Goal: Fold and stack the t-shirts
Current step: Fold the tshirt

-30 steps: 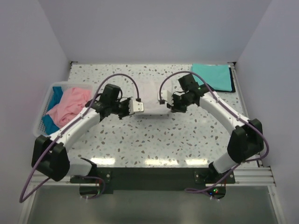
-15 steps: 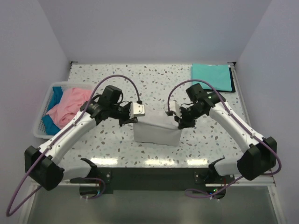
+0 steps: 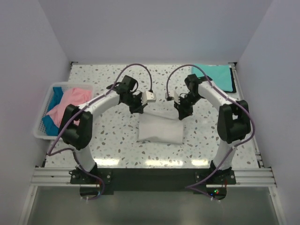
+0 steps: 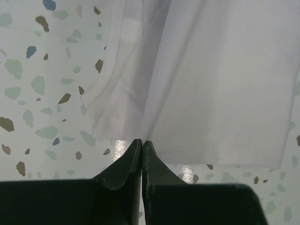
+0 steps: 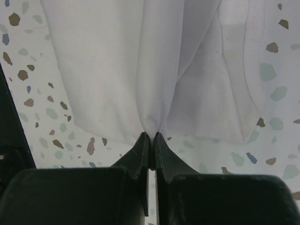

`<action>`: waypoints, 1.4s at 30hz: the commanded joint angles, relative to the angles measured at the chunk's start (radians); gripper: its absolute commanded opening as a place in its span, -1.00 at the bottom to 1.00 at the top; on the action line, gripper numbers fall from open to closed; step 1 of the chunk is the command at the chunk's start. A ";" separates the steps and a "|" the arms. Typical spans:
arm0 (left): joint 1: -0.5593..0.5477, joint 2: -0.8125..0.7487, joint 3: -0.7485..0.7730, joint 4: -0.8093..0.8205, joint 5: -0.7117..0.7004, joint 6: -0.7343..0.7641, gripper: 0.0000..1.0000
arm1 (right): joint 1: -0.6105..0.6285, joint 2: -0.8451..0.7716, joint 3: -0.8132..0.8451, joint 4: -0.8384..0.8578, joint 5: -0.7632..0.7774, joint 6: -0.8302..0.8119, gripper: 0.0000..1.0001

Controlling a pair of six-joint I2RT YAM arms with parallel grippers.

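My left pincer (image 4: 141, 142) is pressed together on a pinch of the white shirt (image 3: 159, 132), and my right pincer (image 5: 151, 136) pinches it too. That shirt lies mid-desk (image 3: 117, 140), its far edge raised at both pincers. The teal shirt (image 3: 218, 77) lies folded at the far right corner. The pink shirt (image 3: 70, 104) and blue shirt (image 3: 56, 93) sit in the basket (image 3: 39, 133) on the left.

Speckled table (image 3: 117, 140): white t-shirt (image 3: 160, 131) mid-table, teal t-shirt (image 3: 218, 77) in far right corner, lattice basket (image 3: 38, 127) at left edge.
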State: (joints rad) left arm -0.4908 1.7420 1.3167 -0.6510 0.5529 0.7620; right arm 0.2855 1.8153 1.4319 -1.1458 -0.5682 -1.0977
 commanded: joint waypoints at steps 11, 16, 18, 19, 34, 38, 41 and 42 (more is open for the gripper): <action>0.087 0.177 0.004 0.162 0.091 -0.141 -1.00 | 0.000 0.286 0.087 0.135 0.001 0.094 -1.00; 0.081 -0.028 -0.261 0.217 0.119 -0.197 -1.00 | 0.055 0.222 -0.011 0.199 -0.027 0.150 -1.00; 0.072 -0.080 -0.344 0.221 0.122 -0.222 -1.00 | 0.083 0.158 -0.066 0.219 -0.032 0.154 -1.00; 0.064 -0.126 -0.362 0.231 0.124 -0.233 -1.00 | 0.093 0.116 -0.109 0.219 -0.035 0.157 -0.93; -0.046 -0.158 -0.287 0.382 0.107 -0.291 -0.14 | 0.038 0.114 0.134 0.000 -0.202 0.386 -0.02; -0.106 -0.098 -0.269 0.419 0.078 -0.282 -0.14 | 0.040 0.194 0.177 0.073 -0.242 0.539 -0.40; -0.143 -0.042 -0.251 0.427 0.053 -0.279 -0.11 | 0.046 0.252 0.203 0.124 -0.262 0.603 -0.49; -0.156 -0.023 -0.248 0.436 0.044 -0.280 -0.09 | 0.049 0.268 0.220 0.135 -0.271 0.616 -0.50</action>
State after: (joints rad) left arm -0.6167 1.6829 1.0286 -0.2722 0.6197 0.4885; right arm 0.3244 2.0415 1.5951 -1.0645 -0.7742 -0.6037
